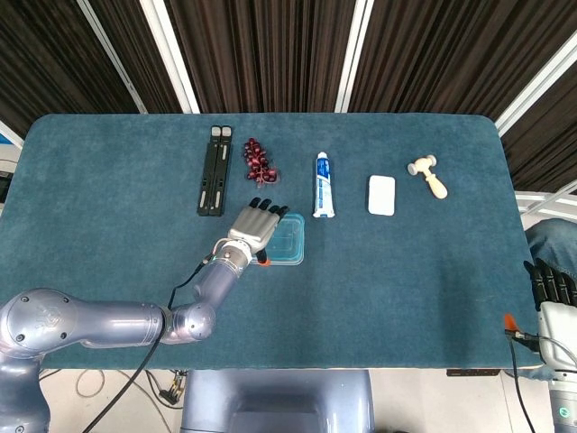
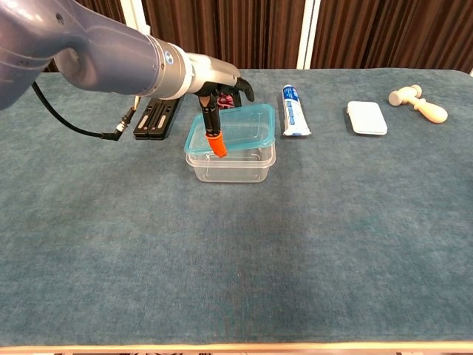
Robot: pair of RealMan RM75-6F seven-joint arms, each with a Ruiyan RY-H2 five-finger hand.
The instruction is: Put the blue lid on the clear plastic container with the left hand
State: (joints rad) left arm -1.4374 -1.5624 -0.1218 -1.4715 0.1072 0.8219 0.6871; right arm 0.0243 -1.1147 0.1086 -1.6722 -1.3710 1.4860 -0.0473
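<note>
Near the middle of the blue-carpeted table (image 1: 406,271), just in front of a bunch of dark grapes (image 1: 259,162), the clear plastic container (image 2: 230,163) stands upright with the blue lid (image 2: 240,129) lying over its mouth. The left hand (image 2: 214,89) grasps the lid at its left edge, dark fingers (image 1: 264,206) spread across the top and an orange-tipped thumb reaching down in front. The chest view shows the container's clear walls below the lid and the lid still slightly tilted, its right edge a little higher; whether it is pressed fully home I cannot tell. From the head view only the lid's top face shows, and the container beneath is mostly hidden. That view alone shows the right hand (image 1: 552,287), low at the table's right edge, its dark fingers extended with nothing in them. Behind the container lie a black folding stand (image 1: 214,170), a toothpaste tube (image 1: 324,186), a white bar (image 1: 381,195) and a small wooden mallet (image 1: 427,175), well apart in a row.
</note>
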